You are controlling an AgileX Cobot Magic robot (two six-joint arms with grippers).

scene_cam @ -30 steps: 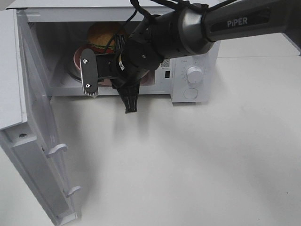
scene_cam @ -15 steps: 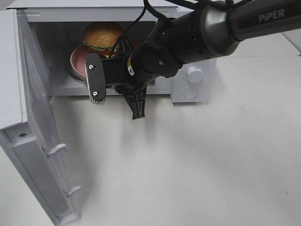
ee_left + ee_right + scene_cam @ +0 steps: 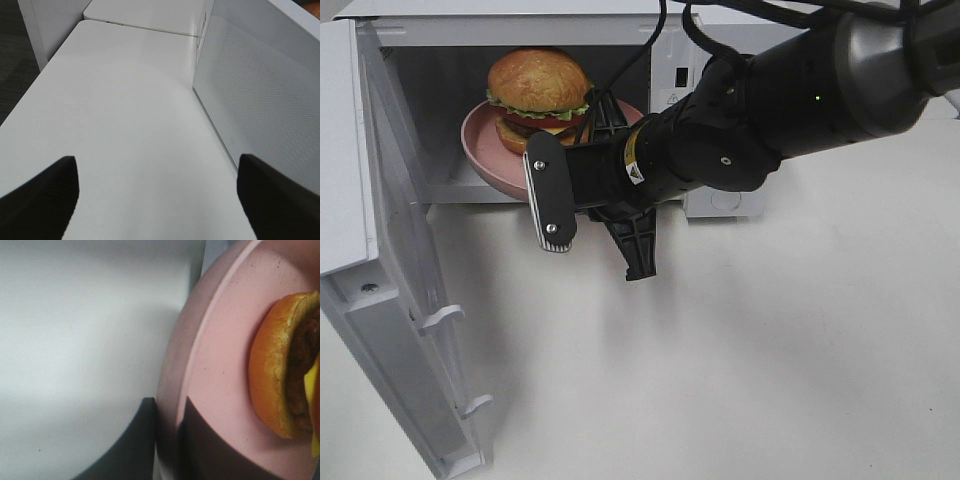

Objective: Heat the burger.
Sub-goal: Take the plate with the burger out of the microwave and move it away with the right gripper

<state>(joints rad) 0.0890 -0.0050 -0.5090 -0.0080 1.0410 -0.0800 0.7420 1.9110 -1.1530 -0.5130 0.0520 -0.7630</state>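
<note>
The burger (image 3: 538,92) stands upright on a round pink plate (image 3: 480,150), bun top uppermost, layers stacked vertically: lettuce, tomato, cheese and patty between the bun halves. The plate sits at the mouth of an open white microwave (image 3: 720,205), its near edge projecting past the front sill of the cavity.

The right gripper (image 3: 595,205) reaches across from the right side of the high view, and its dark arm body (image 3: 770,110) covers most of the microwave's control panel and the right part of the cavity opening. The right wrist view shows the jaws closed down on the plate rim (image 3: 170,405), one dark finger (image 3: 210,445) lying on the plate's upper face and one beneath the rim; the burger's lower bun (image 3: 270,375) is near the finger but apart from it. This grip on the rim cannot be made out from the high view, where the gripper body hides it.

The microwave door (image 3: 410,330) hangs fully open at the left, its handle brackets facing the white counter (image 3: 770,350).

The left gripper (image 3: 157,200) appears only in its own wrist view: jaws spread wide, nothing between them, over bare counter, with a perforated white panel (image 3: 255,95) alongside.
</note>
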